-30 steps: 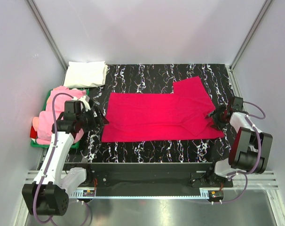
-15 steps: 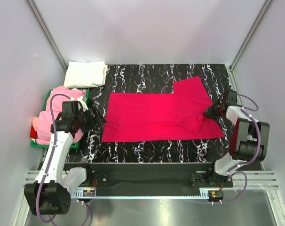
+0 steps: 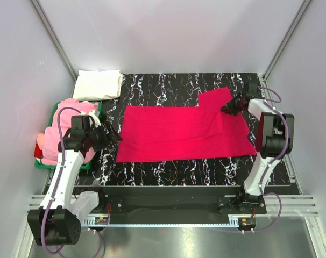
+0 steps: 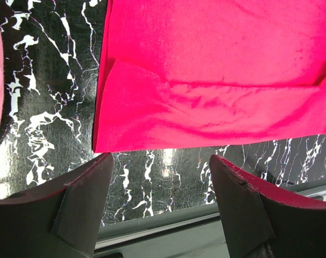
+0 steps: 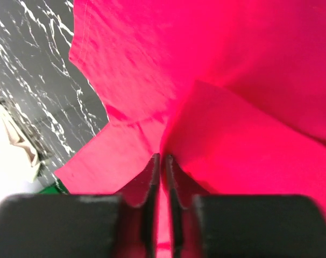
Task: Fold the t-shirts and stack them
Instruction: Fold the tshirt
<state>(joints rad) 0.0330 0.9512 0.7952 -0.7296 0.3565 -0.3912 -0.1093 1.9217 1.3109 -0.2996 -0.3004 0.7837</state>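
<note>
Right jaws are clenched on a pinch of the bright crimson-red cotton t-shirt [image 3: 182, 134]. The right wrist view shows a ridge of red cloth [image 5: 206, 97] running out from between the two nearly closed tips. The grip looks to sit near the sleeve that sticks out at the far right corner of the shirt. Left jaws are released and wide, holding nothing, hovering just off the opposite end of the shirt; its near-left corner [image 4: 130, 113] lies just ahead of them, with a small doubled-over flap. The rest of the red shirt lies spread flat between the two sets of jaws as a long strip, so folding looks barely started: sleeve to tuck, body to fold, then stacking. A white folded cloth shirt [image 3: 98, 84] sits well beyond the left jaws at the far corner, probably one done. A heap of light pink shirts [image 3: 61, 131] is bunched on the outer side of the left jaws, over a green plastic tray [image 3: 44, 164], unfolded, so that is left too. The surface is a black desk with white marble veining [image 3: 168, 86], flat and glossy. The room is a pale-walled enclosure with grey metal corner posts [image 3: 55, 37] and a metal rail [image 3: 168, 215] along the near edge.
</note>
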